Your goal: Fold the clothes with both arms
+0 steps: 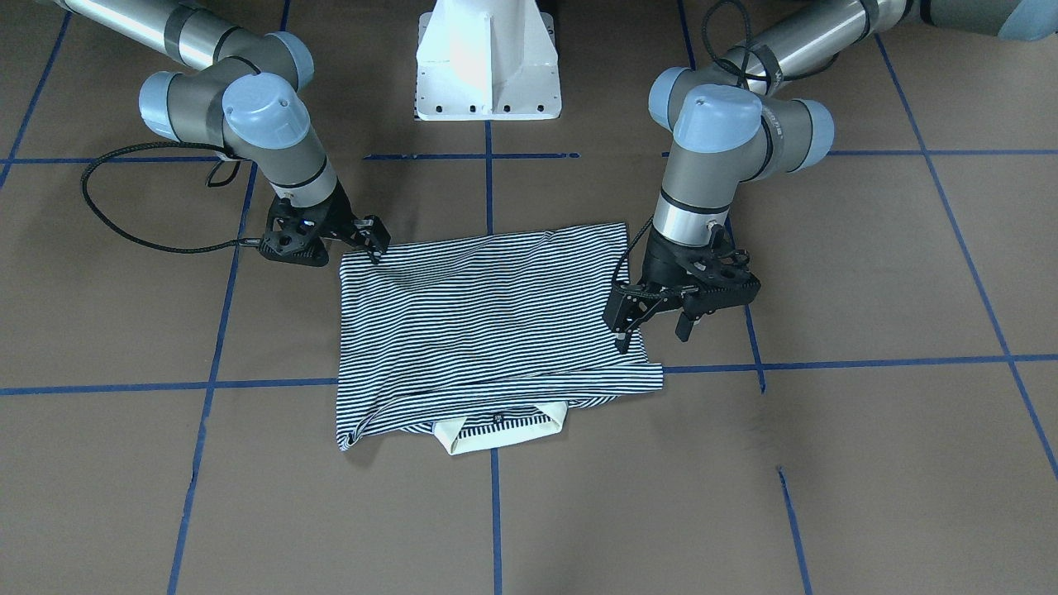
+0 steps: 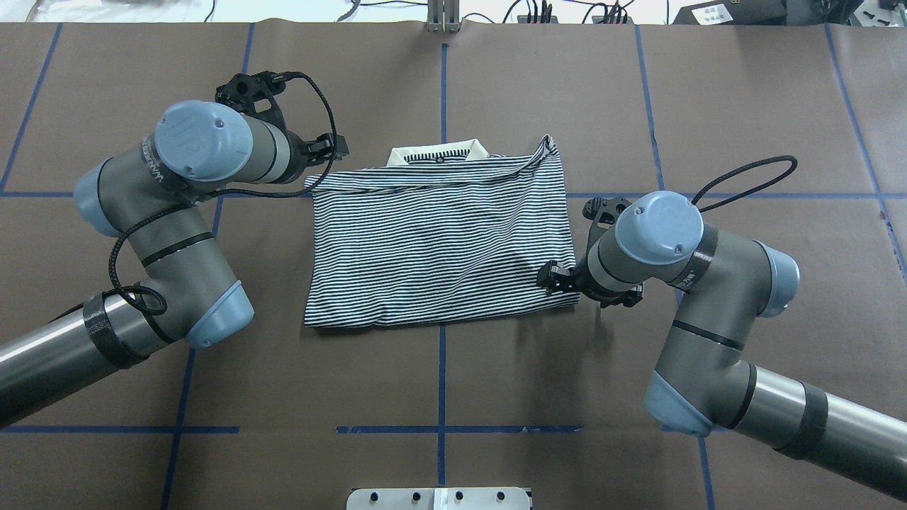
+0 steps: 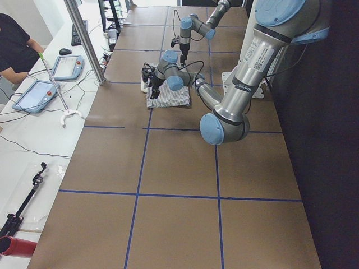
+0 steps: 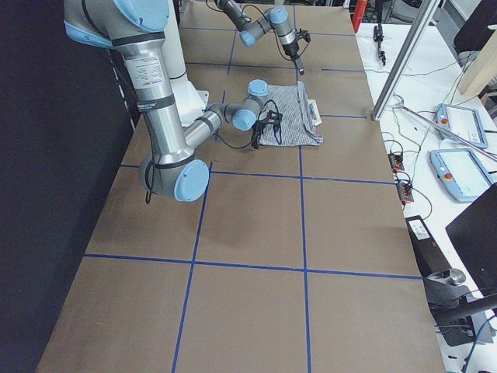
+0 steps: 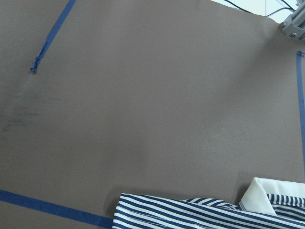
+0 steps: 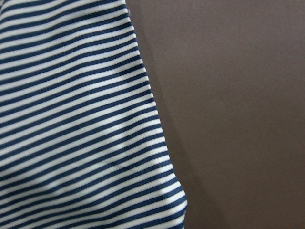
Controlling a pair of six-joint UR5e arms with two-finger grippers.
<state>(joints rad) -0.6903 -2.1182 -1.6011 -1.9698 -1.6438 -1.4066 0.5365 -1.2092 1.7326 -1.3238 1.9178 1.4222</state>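
Observation:
The striped polo shirt (image 1: 496, 314) (image 2: 439, 241) lies folded flat in a rectangle on the brown table, its cream collar (image 1: 504, 430) (image 2: 439, 152) sticking out at the edge far from the robot. My left gripper (image 1: 653, 324) (image 2: 333, 147) hangs open at the shirt's far left corner, one finger over the edge of the cloth and nothing held. My right gripper (image 1: 376, 240) (image 2: 553, 276) sits low at the near right corner and looks open, with the cloth lying flat beside it. The left wrist view shows the shirt's folded edge (image 5: 205, 212). The right wrist view shows the shirt's striped cloth (image 6: 71, 119) beside bare table.
The white pedestal base (image 1: 488, 66) stands behind the shirt at the robot's side. Blue tape lines (image 2: 443, 354) cross the brown table cover. In the side views a person (image 3: 14, 45) sits at a white bench with tablets (image 3: 39, 92), beyond a metal post (image 3: 84, 39).

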